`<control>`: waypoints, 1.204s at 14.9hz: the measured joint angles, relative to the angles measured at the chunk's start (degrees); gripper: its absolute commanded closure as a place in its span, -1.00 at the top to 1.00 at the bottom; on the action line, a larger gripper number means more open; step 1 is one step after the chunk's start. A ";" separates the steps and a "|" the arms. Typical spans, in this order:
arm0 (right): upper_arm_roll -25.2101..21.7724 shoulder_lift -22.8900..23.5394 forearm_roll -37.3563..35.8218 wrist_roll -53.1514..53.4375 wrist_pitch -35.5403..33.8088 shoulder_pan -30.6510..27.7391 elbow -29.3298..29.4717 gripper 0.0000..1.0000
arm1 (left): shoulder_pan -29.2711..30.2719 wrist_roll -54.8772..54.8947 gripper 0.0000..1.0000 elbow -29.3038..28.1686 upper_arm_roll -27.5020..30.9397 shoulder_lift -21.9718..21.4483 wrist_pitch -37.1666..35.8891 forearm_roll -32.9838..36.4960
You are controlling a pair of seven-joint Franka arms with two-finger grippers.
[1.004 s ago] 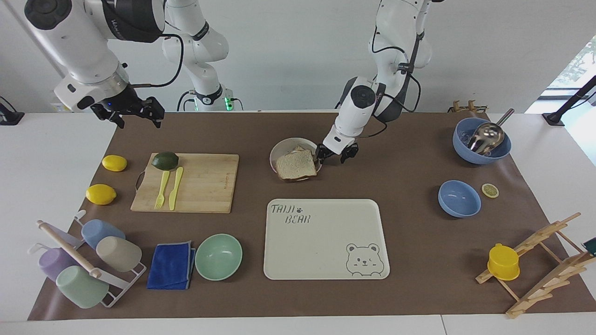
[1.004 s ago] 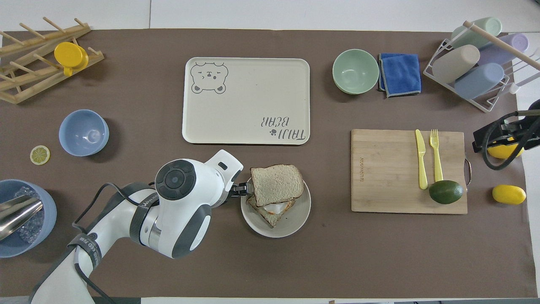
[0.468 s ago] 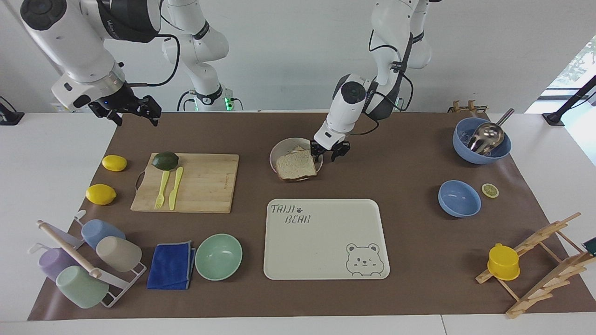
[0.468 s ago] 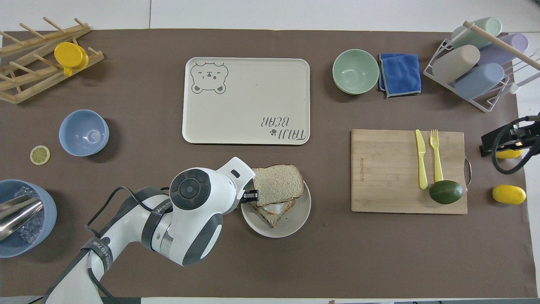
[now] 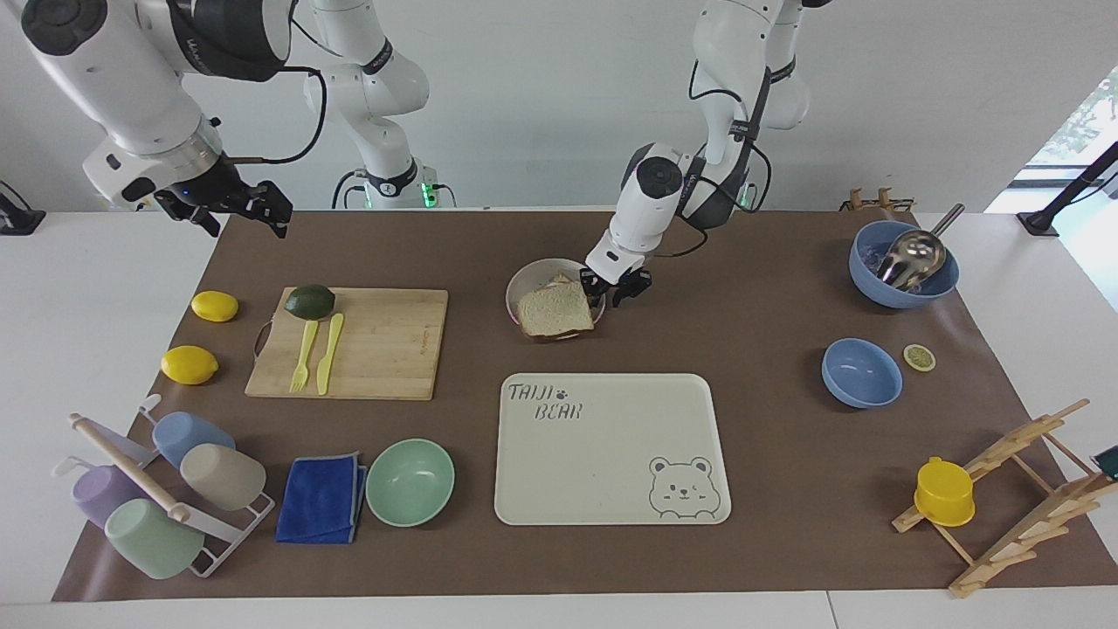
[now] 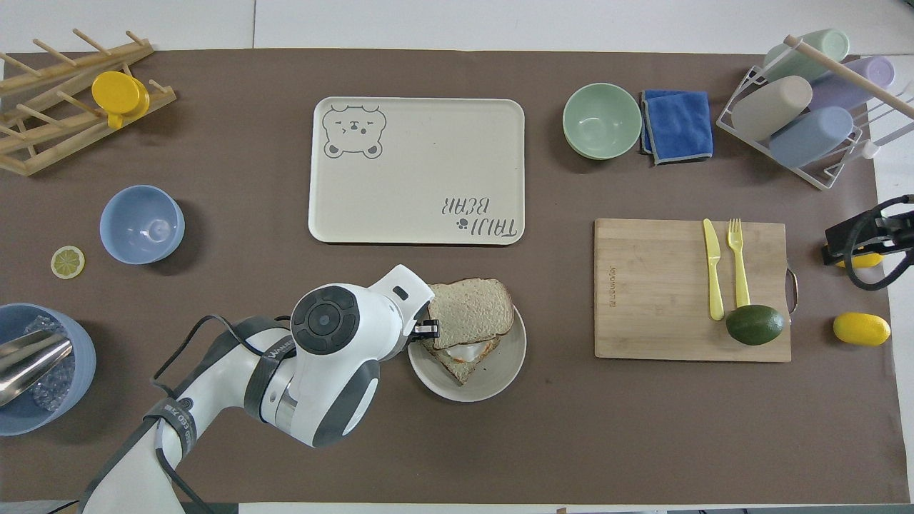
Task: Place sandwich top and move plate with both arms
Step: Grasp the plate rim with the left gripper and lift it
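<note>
Compared with a second ago, the left gripper (image 5: pixel 615 289) has slid in against the plate (image 5: pixel 524 278) rim on the left arm's side, its jaws narrowing around the edge; whether they grip it I cannot tell. On the plate, the sandwich top (image 5: pixel 554 310) lies askew over the egg toast (image 6: pixel 460 353), overhanging the rim toward the bear tray (image 5: pixel 611 450). Meanwhile the right gripper (image 5: pixel 234 210) has drifted outward, jaws spread wide, over the table's edge at the right arm's end, and waits.
</note>
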 measured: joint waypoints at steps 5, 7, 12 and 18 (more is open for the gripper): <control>4.55 -0.02 0.00 0.00 0.00 -5.08 0.00 1.00 | -0.49 0.16 -1.00 0.01 0.01 0.88 1.06 -0.02; 6.64 -0.04 0.00 0.00 0.00 -6.88 0.00 1.00 | -0.55 0.52 -1.00 0.06 -0.02 0.81 1.15 -0.08; 7.05 -0.14 0.00 0.00 0.00 -6.45 0.08 1.00 | 0.27 9.11 -1.00 0.12 0.64 0.91 1.01 -5.90; 6.05 -0.17 0.04 0.00 0.23 -5.87 0.31 1.00 | 4.42 14.18 -1.00 3.15 0.89 0.23 -4.16 -7.22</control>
